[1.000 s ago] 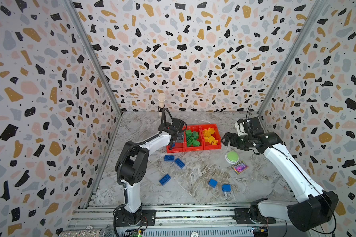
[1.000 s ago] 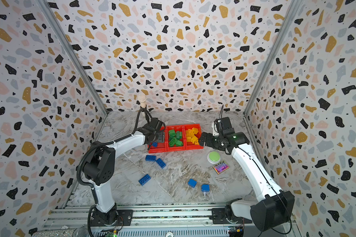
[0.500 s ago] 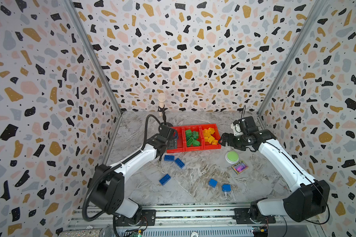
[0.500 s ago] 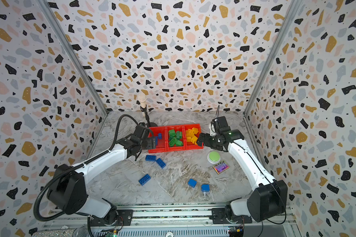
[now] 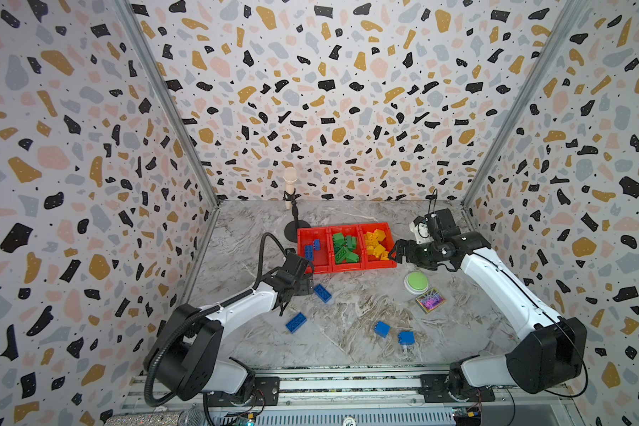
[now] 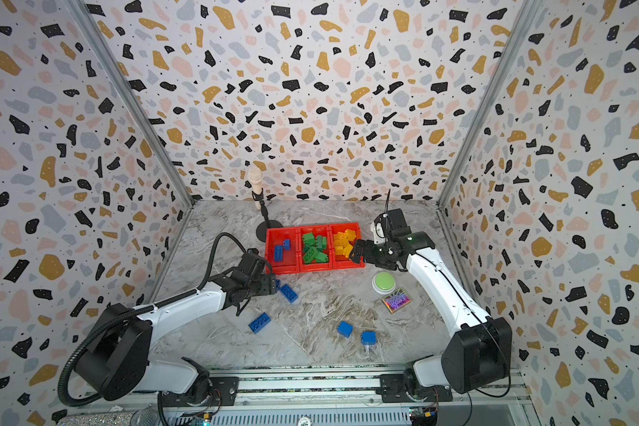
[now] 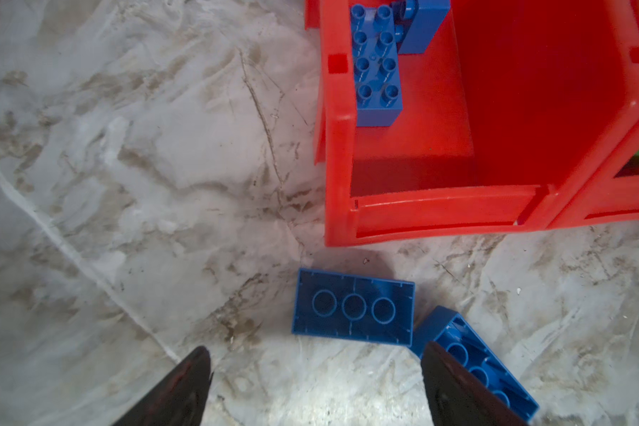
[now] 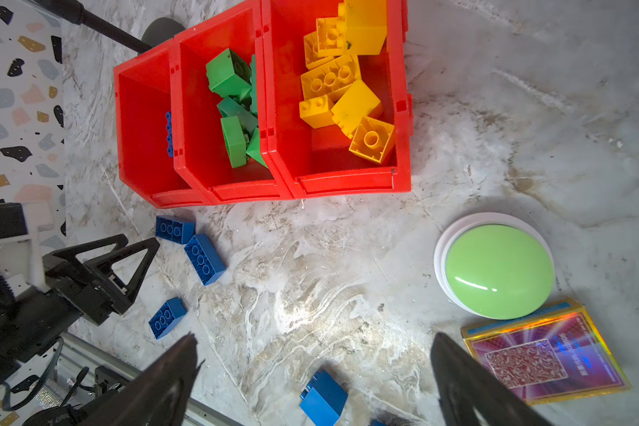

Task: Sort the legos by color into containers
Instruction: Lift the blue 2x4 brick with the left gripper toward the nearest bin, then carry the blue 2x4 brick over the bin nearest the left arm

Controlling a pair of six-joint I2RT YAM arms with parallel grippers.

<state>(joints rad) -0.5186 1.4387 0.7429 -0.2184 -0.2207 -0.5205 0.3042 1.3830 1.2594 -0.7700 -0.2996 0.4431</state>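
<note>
The three red containers (image 5: 347, 268) (image 6: 312, 270) stand in a row at mid-table. The left one holds two blue legos (image 5: 309, 252) (image 7: 375, 66), the middle one green legos (image 5: 344, 249) (image 8: 233, 110), and the right one yellow legos (image 5: 375, 243) (image 8: 347, 92). Several blue legos lie loose on the table (image 5: 323, 293) (image 5: 296, 322) (image 5: 382, 328) (image 5: 405, 337). My left gripper (image 5: 305, 286) (image 7: 314, 354) is open and empty, low in front of the left bin; an upturned blue lego (image 7: 353, 313) lies just ahead of it, with another (image 7: 473, 365) beside one finger. My right gripper (image 5: 397, 252) (image 8: 314, 343) hovers open and empty by the yellow bin.
A green-topped white button (image 5: 416, 282) (image 8: 498, 271) and an iridescent card (image 5: 429, 299) (image 8: 543, 356) lie to the right in front of the bins. A black round-based stand (image 5: 296, 230) rises behind the left bin. Patterned walls close in the marble table on three sides.
My left gripper has pulled back from over the left bin and dropped a little, to just above the table by the blue legos, its jaws a little wider. The right gripper has hardly moved.
</note>
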